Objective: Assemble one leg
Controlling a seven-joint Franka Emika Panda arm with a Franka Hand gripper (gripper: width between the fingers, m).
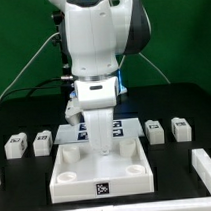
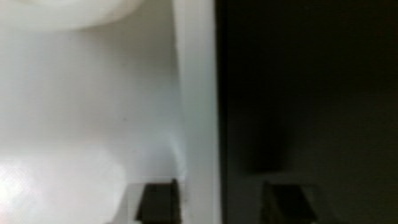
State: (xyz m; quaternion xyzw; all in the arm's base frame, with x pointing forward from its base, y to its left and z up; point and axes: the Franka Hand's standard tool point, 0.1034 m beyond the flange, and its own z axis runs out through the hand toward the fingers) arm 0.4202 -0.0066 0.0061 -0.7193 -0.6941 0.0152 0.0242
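My gripper (image 1: 101, 144) points straight down at the far rim of the large white square tray-like piece (image 1: 72, 173). In the wrist view the two dark fingertips (image 2: 160, 202) straddle that piece's white wall (image 2: 196, 120). One fingertip stands against the wall and the other stands apart over the black table, so my gripper (image 2: 222, 202) is open and holds nothing. Small white legs with tags lie on the table: two at the exterior view's left (image 1: 14, 146) (image 1: 41, 143) and two at its right (image 1: 153, 130) (image 1: 180, 128).
The marker board (image 1: 73, 135) lies flat behind the tray-like piece, partly hidden by the arm. Another white part (image 1: 207, 165) is cut off at the exterior view's right edge. A round corner socket (image 1: 65, 180) shows in the tray-like piece.
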